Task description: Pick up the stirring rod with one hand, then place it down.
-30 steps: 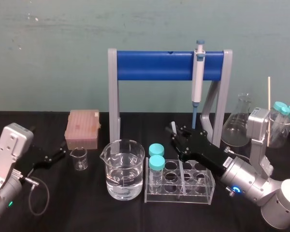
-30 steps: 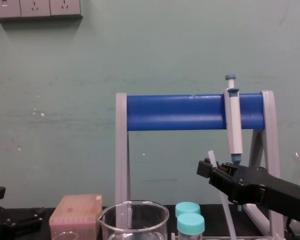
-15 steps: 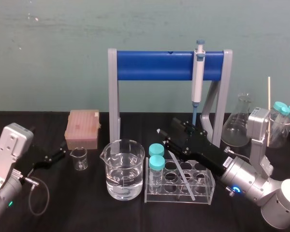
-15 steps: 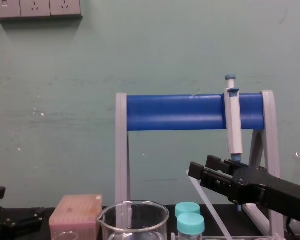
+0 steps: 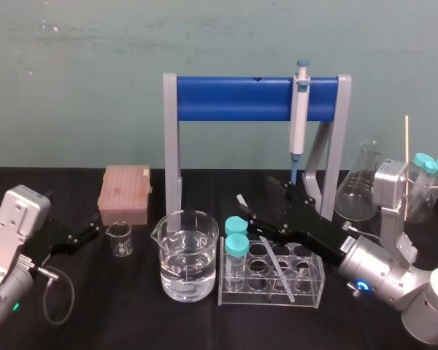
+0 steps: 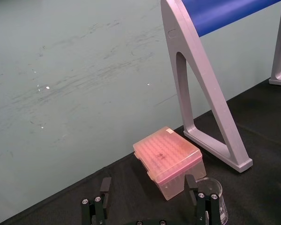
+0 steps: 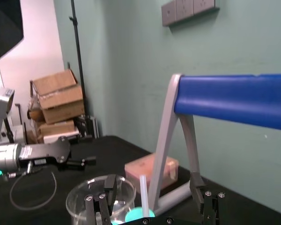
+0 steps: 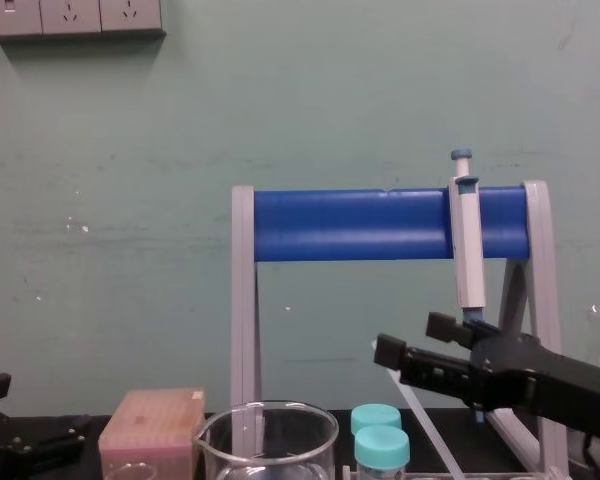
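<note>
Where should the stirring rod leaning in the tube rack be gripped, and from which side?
Grip the stirring rod on its upper stretch above the tube rack, from the robot's right, where the open right end effector straddles it. Its lower part sits in the rack, so only the upper shaft is free. The left end effector rests far left, open.

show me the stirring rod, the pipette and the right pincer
stirring rod (image 5: pixel 279 262), head view, on its lower shaft.
pipette (image 5: pixel 299 124), head view, on its grey body.
right pincer (image 7: pixel 151 183), right wrist view, midway between its open fingertips.
</note>
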Controlling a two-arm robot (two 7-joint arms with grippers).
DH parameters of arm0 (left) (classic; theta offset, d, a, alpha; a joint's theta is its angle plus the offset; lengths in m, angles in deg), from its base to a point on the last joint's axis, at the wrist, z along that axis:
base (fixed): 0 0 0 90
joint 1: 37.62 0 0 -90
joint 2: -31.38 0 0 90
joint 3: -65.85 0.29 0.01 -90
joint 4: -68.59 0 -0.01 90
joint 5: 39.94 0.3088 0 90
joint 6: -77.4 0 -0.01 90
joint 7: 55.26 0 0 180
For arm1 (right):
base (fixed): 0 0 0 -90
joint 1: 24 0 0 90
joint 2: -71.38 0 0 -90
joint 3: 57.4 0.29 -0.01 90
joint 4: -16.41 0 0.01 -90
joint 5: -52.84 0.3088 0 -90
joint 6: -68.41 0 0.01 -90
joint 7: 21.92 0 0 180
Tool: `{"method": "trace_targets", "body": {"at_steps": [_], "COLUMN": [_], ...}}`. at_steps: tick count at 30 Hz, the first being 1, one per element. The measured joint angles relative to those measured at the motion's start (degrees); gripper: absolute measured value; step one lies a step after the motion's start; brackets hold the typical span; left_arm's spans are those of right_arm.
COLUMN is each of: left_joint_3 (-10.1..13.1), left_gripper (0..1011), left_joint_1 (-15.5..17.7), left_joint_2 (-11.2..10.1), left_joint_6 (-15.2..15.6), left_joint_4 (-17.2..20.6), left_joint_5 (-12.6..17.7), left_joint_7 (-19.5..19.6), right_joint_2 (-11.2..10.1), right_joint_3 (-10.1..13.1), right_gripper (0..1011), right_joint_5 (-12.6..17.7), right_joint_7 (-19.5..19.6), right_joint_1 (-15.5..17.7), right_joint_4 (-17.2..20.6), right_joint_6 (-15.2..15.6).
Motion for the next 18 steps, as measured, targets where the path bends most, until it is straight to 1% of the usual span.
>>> {"method": "trace_targets", "body": {"at_steps": [2,3,6,7,10,12,13,14,15,16,17,18], "left_joint_3": [0.0,0.0,0.0,0.0,0.0,0.0,0.0,0.0,0.0,0.0,0.0,0.0], "left_gripper": [1000,1000,1000,1000,1000,1000,1000,1000,1000,1000,1000,1000], "left_joint_1": [0.0,0.0,0.0,0.0,0.0,0.0,0.0,0.0,0.0,0.0,0.0,0.0], "left_joint_2": [0.0,0.0,0.0,0.0,0.0,0.0,0.0,0.0,0.0,0.0,0.0,0.0], "left_joint_6": [0.0,0.0,0.0,0.0,0.0,0.0,0.0,0.0,0.0,0.0,0.0,0.0], "left_joint_4": [0.0,0.0,0.0,0.0,0.0,0.0,0.0,0.0,0.0,0.0,0.0,0.0], "left_joint_5": [0.0,0.0,0.0,0.0,0.0,0.0,0.0,0.0,0.0,0.0,0.0,0.0], "left_joint_7": [0.0,0.0,0.0,0.0,0.0,0.0,0.0,0.0,0.0,0.0,0.0,0.0], "right_joint_2": [-1.14,-2.22,-3.75,-4.58,-5.58,-5.92,-5.92,-5.85,-5.77,-5.48,-5.48,-5.09], "right_joint_3": [0.1,0.37,1.07,1.73,3.37,5.73,5.73,6.71,7.1,7.76,7.76,8.26], "right_gripper": [1000,1000,1000,1000,1000,1000,1000,1000,1000,1000,1000,1000], "right_joint_5": [-0.28,-0.39,-0.79,-1.14,-2.08,-4.48,-4.48,-6.21,-7.11,-8.98,-8.98,-10.71], "right_joint_7": [0.97,1.94,3.9,5.59,9.2,15.41,15.41,18.92,20.64,24.12,24.12,27.25], "right_joint_1": [0.82,1.73,3.24,4.25,6.05,8.09,8.09,8.87,9.15,9.6,9.6,9.93], "right_joint_4": [1.88,3.5,5.88,7.19,9.11,10.66,10.66,11.03,11.09,11.13,11.13,11.08], "right_joint_6": [1.76,3.12,4.87,5.68,6.24,6.5,6.5,6.9,7.09,7.76,7.76,8.8]}}
